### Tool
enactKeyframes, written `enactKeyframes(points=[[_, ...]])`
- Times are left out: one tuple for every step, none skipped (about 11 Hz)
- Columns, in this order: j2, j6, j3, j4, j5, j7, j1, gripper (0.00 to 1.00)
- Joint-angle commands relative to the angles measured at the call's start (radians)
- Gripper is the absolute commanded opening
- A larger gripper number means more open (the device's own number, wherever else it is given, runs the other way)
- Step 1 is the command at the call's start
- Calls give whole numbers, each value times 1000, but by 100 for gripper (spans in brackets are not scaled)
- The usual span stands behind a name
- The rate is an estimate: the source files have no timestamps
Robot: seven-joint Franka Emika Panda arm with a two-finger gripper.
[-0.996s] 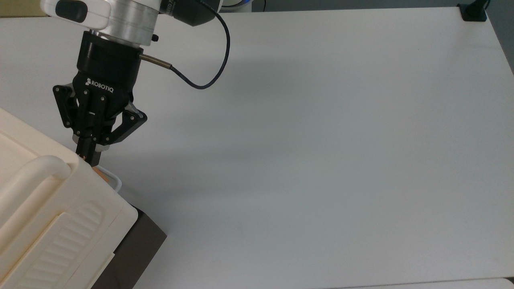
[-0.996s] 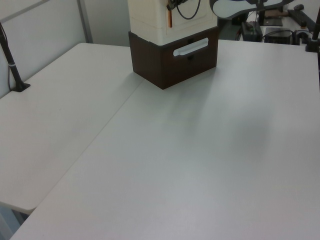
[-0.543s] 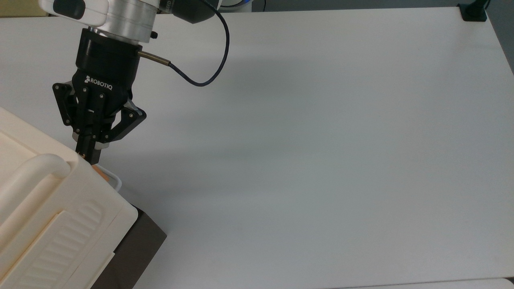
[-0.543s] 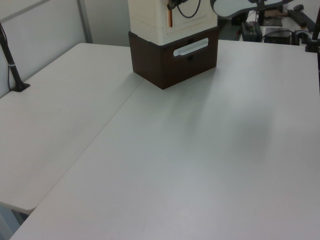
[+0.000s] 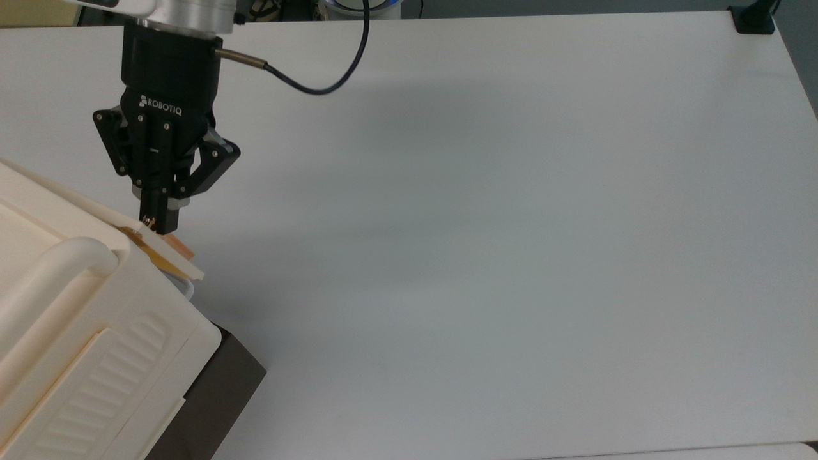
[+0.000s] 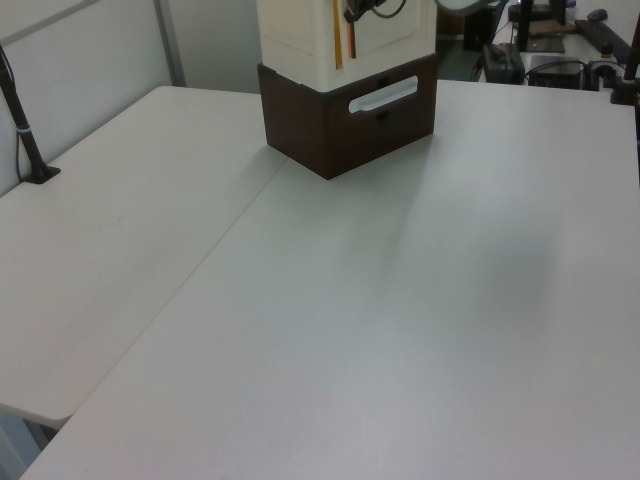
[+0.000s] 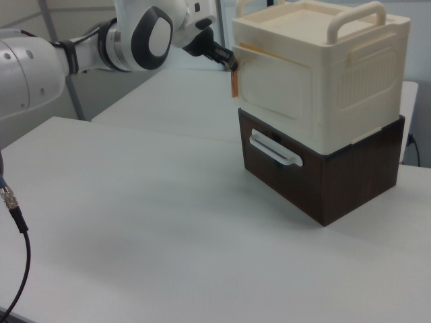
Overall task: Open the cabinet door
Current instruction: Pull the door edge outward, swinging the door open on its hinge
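Note:
The cream cabinet (image 5: 96, 332) stands on its dark brown base (image 5: 211, 396) at the top view's lower left, with a thick bar handle (image 5: 45, 281) on top. The cabinet door (image 5: 169, 253) is ajar, its free edge swung a little off the cabinet front and showing an orange-brown strip. My gripper (image 5: 158, 223) is shut on the door's handle near that free edge. In the right view the door (image 7: 275, 94) stands slightly off the cabinet (image 7: 363, 74), with the gripper (image 7: 232, 62) at its upper left corner. The left view shows the cabinet (image 6: 300, 40) at the far end of the table.
A white drawer handle (image 7: 275, 151) runs across the brown base (image 7: 330, 175) below the door. The white table (image 5: 511, 223) stretches wide to the top view's right. A black clamp (image 5: 753, 19) sits at its far right corner, and the arm's cable (image 5: 332, 83) hangs beside the wrist.
The gripper has moved toward the top view's upper edge, still holding the door's handle. The door was flush with the cabinet and now stands out with a gap behind it.

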State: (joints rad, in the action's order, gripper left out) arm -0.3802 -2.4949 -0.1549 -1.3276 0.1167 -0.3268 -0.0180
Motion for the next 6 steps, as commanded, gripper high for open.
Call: enactKeyframes(points=[[92, 198, 12, -64, -182, 122, 0, 0], [113, 274, 9, -64, -227, 168, 4, 0], [132, 350, 6, -64, -265, 214, 6, 0], [145, 410, 2, -65, -288, 248, 7, 0], [149, 453, 2, -65, -295, 273, 13, 2], [147, 485, 1, -65, -298, 305, 26, 9]])
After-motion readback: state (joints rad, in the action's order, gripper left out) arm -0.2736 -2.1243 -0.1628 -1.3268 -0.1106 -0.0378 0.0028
